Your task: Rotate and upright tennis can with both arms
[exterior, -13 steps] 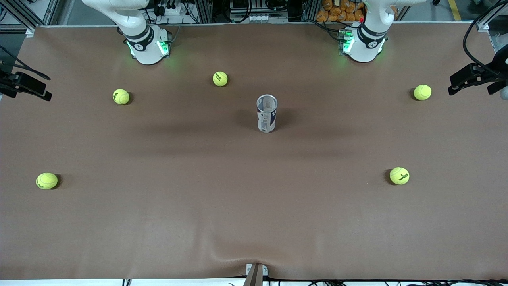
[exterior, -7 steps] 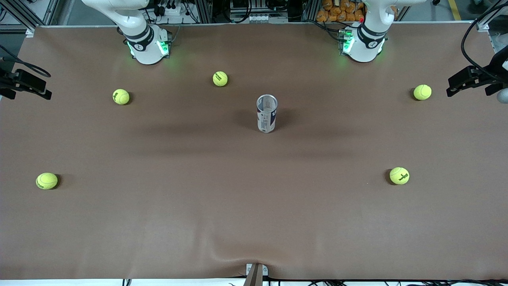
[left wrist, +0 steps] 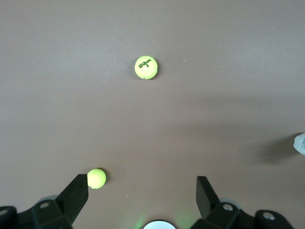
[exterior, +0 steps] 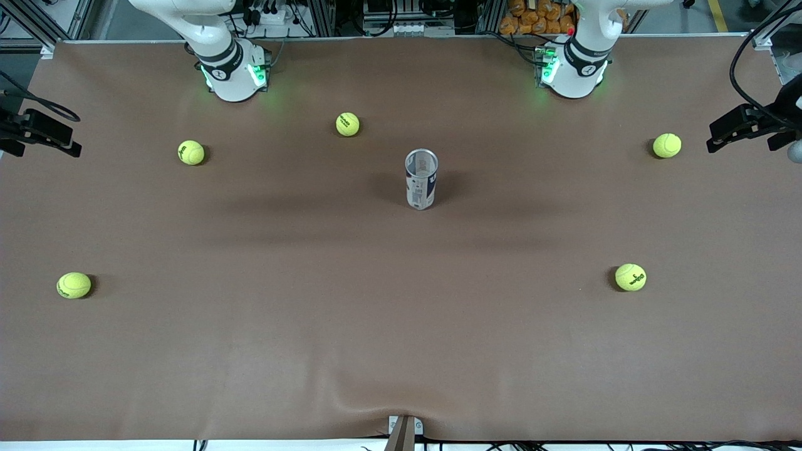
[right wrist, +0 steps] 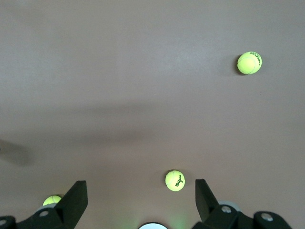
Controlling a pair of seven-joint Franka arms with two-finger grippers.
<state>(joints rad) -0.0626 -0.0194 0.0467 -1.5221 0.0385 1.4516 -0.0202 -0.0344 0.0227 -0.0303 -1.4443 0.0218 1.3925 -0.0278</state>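
Tennis can (exterior: pixel 421 179) standing upright mid-bench, open silvery rim up.
Hanging high at the bench (exterior: pixel 401 326) ends, left claw (left wrist: pixel 142 191) and right claw (right wrist: pixel 141 192) spread apart, gripping nothing, leaving the can free.

The brown-covered bench (exterior: pixel 401 326) carries the tennis can (exterior: pixel 421 178) standing upright near its middle, open silvery rim up, with 5 yellow-green tennis balls (exterior: pixel 348 124) scattered well apart around it: 3 toward the arms' bases and 2 nearer the front camera at either end.
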